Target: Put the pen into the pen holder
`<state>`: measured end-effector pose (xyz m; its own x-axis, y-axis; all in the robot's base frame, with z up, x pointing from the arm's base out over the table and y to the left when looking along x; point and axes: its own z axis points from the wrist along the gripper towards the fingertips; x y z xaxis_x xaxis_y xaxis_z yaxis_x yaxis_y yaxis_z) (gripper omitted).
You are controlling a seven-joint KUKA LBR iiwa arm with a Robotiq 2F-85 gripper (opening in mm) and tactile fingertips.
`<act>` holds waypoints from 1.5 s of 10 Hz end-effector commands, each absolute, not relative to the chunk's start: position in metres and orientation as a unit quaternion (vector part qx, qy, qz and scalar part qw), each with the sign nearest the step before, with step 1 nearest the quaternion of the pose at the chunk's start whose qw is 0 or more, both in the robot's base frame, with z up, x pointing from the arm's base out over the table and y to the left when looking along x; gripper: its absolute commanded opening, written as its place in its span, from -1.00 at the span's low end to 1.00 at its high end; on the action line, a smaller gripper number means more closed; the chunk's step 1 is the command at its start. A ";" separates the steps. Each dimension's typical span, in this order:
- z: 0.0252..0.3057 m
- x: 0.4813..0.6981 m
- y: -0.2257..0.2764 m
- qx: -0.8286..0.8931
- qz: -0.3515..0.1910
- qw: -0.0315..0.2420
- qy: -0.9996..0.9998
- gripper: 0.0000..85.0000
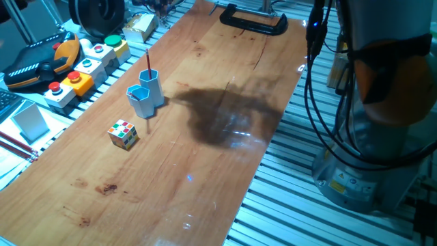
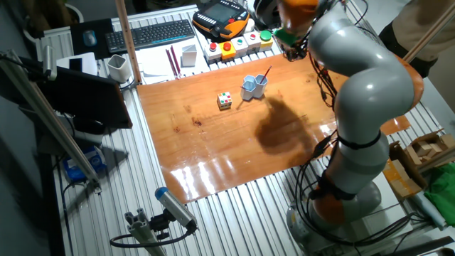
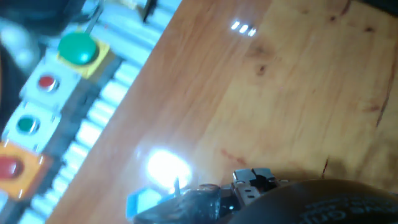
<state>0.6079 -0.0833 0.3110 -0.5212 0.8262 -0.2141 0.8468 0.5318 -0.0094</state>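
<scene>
The pen (image 1: 147,60), a thin red stick, stands leaning inside the pen holder (image 1: 151,87), the taller light-blue hexagonal cup with a bright blue rim. The shorter matching cup (image 1: 140,101) touches its near side. In the other fixed view the pen (image 2: 267,72) sticks out of the holder (image 2: 259,85). My gripper (image 2: 286,37) is raised above the table's back edge, apart from the cups, and its fingers do not show clearly. The hand view is blurred and shows a dark part of the hand (image 3: 249,199) over the wood and button boxes beside it.
A Rubik's cube (image 1: 123,134) lies on the wooden table near the cups. Button boxes (image 1: 89,65) and an orange teach pendant (image 1: 41,61) line the table's side. A black clamp (image 1: 252,19) sits at the far end. The arm's base (image 1: 369,171) stands beside the table.
</scene>
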 end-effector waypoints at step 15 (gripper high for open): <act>0.290 0.579 -0.051 0.158 -0.002 0.025 0.987 -0.98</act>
